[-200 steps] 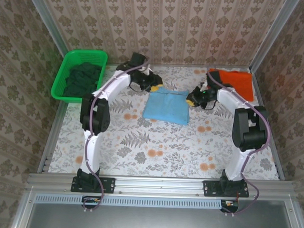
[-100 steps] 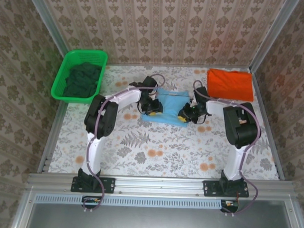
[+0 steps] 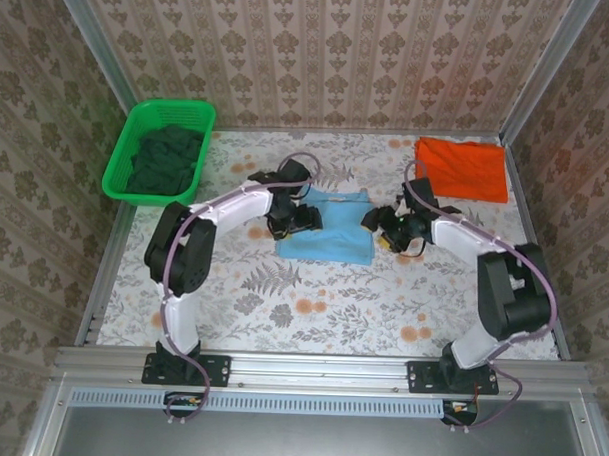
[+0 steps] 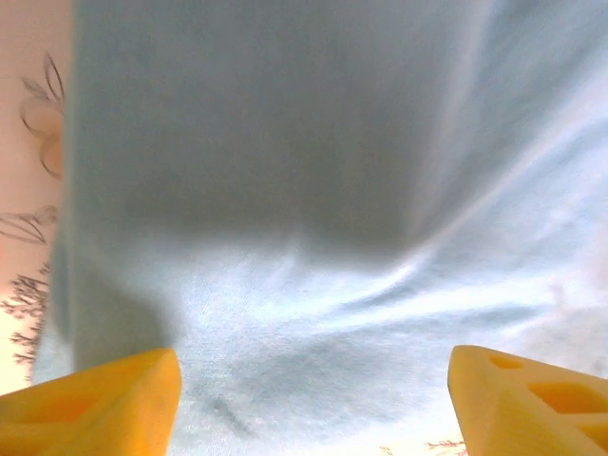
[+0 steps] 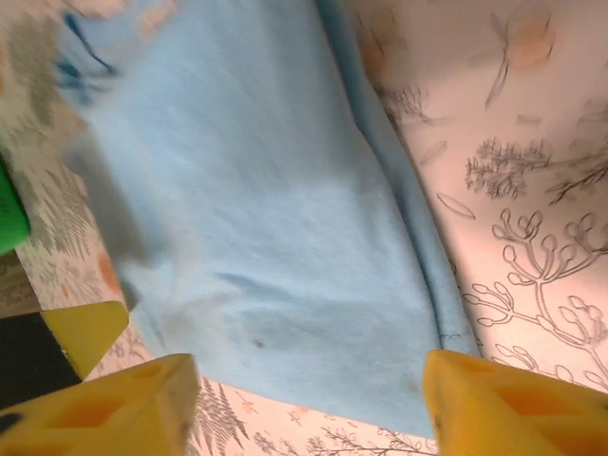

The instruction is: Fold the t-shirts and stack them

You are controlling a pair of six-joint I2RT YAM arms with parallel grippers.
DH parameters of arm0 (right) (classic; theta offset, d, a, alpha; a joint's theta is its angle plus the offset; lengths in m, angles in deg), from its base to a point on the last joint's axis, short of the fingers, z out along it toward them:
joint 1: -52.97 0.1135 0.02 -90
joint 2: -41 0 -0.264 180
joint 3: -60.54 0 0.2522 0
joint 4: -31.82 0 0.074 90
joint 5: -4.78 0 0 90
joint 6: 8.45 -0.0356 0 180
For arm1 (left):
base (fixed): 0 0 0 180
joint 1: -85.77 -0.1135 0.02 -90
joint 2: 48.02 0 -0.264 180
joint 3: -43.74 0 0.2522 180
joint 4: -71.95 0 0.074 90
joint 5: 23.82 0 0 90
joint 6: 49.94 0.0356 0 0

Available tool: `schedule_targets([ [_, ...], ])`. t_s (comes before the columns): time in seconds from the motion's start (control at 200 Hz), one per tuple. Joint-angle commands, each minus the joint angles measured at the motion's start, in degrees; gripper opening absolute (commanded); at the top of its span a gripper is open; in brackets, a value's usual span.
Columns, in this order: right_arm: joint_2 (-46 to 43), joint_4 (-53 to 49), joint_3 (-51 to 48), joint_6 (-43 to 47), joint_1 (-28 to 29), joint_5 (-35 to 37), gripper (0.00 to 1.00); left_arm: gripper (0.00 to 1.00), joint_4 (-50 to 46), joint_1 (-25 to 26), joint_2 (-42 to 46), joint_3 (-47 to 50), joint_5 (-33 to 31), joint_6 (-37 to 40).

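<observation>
Light blue t-shirt (image 3: pixel 329 239): folded, middle of counter (image 3: pixel 312 308). Orange-red t-shirt (image 3: pixel 463 170): folded, far right corner, well apart. Left gripper (image 4: pixel 313 404), right gripper (image 5: pixel 309 399): jaws apart, flanking blue shirt, nothing clamped. Advisable next: pinch both side edges level, lift together, lay squarely on orange.

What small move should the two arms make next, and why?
Probably lift both grippers straight up, clear of the cloth. The left gripper and right gripper stand open at the sides of the light blue t-shirt, which lies folded flat, gripped by neither. The folded orange-red t-shirt lies apart at the far right, so stacking is not yet done.
</observation>
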Motion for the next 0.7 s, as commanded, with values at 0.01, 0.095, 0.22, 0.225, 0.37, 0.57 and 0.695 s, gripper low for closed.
schedule_targets([
  [0.01, -1.4, -6.4, 4.6, 6.8, -0.4, 9.8, 0.72, 0.85, -2.2, -0.2, 4.7, -4.5, -2.3, -0.6],
  [0.095, 3.7, -9.4, 8.3, 10.7, -0.4, 10.3, 0.84, 0.95, -3.3, -0.2, 6.5, -6.2, -4.3, 1.5],
  [0.22, 11.5, -12.5, 13.7, 15.1, 0.4, 11.1, 0.89, 1.00, -7.3, -0.2, 9.9, -6.5, -9.0, 5.0],
  [0.225, 11.7, -12.7, 13.9, 15.2, 0.4, 11.2, 0.88, 1.00, -7.4, -0.2, 10.0, -6.4, -9.2, 5.1],
  [0.37, 17.3, -14.0, 18.2, 17.2, 2.5, 14.8, 0.86, 1.00, -11.4, -0.3, 15.1, -1.8, -13.1, 8.2],
  [0.57, 24.3, -17.5, 23.6, 17.9, 7.1, 17.0, 0.76, 1.00, -15.0, -1.3, 23.1, 8.1, -15.1, 9.6],
  [0.695, 27.1, -19.6, 26.7, 18.0, 9.8, 19.2, 0.67, 1.00, -15.2, -2.9, 28.6, 13.3, -13.5, 9.6],
])
